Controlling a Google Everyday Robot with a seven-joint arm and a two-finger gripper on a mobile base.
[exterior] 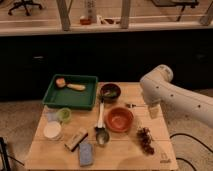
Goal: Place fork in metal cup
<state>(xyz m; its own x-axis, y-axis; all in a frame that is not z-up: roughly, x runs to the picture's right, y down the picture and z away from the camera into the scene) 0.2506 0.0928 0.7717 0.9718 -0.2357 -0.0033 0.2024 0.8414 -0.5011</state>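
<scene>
The fork [133, 105] is a small thin silver piece lying on the wooden table [50, 159], just right of the dark brown bowl and above the orange bowl [120, 119]. The metal cup [102, 136] stands upright near the table's front, left of the orange bowl, at the lower end of a long pale utensil [100, 114]. My white arm [170, 95] reaches in from the right. My gripper [153, 111] hangs below it over the table's right side, just right of the fork and above the table top.
A green tray [89, 100] holding food sits at the back left. A dark brown bowl [110, 92] is at the back middle. A light green cup [63, 115], a white round lid [52, 131], a brown bar [76, 139] and a blue item [86, 153] lie front left. A dark cluster [145, 140] lies front right.
</scene>
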